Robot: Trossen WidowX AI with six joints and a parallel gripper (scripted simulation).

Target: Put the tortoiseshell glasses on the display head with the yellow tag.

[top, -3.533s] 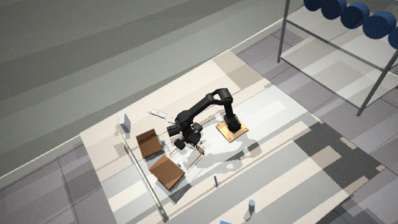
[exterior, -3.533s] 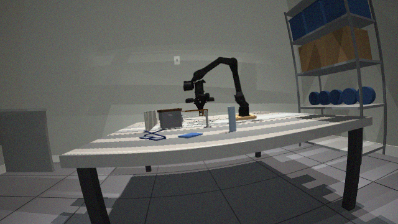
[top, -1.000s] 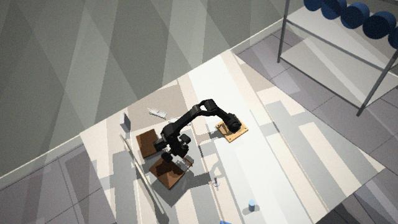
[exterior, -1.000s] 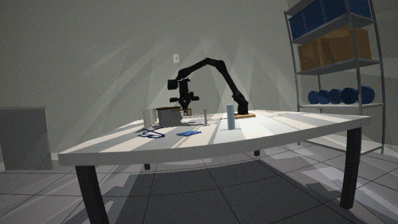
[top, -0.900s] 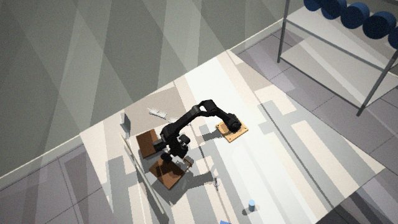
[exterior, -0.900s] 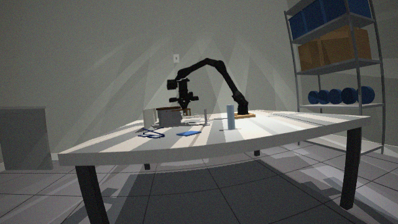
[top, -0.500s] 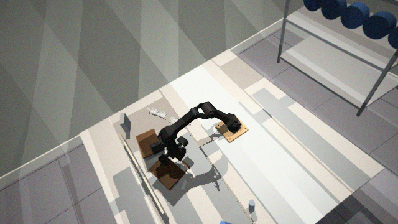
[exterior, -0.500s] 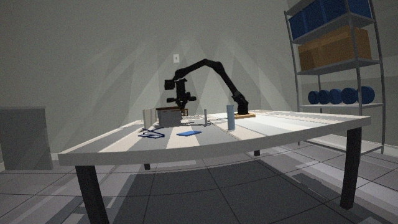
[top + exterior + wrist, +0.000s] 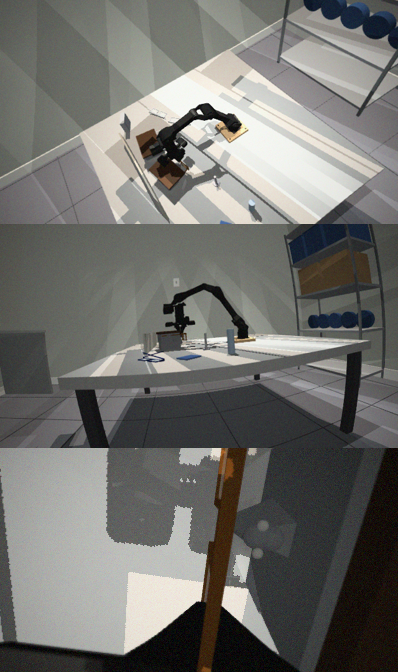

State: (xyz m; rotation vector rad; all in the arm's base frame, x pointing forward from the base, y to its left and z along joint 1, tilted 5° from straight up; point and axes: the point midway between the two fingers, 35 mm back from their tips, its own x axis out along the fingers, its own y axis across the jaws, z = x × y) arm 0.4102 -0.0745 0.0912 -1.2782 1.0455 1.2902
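Note:
Two box-shaped display heads with brown tops stand side by side: the nearer head [image 9: 170, 180] [image 9: 169, 343] and the other head [image 9: 145, 141]. The yellow tag cannot be made out. My gripper [image 9: 181, 331] [image 9: 206, 611] points down beside the nearer head, shut on the tortoiseshell glasses [image 9: 185, 336] [image 9: 226, 528]. In the wrist view the glasses show edge-on as a narrow brown bar across the fingertips. To their right is a dark grey head face [image 9: 305, 568] with a nose and two small balls. The glasses look close in front of it; contact and the temples' position cannot be told.
A long thin panel [image 9: 143, 178] stands behind the heads. A thin post [image 9: 215, 180] [image 9: 205, 341] and a light-blue cylinder [image 9: 251, 205] [image 9: 231, 342] stand on the table [image 9: 217, 370]. Blue-framed glasses and a blue flat piece [image 9: 189, 357] lie near its edge. Clear glasses [image 9: 158, 113] lie beyond the arm.

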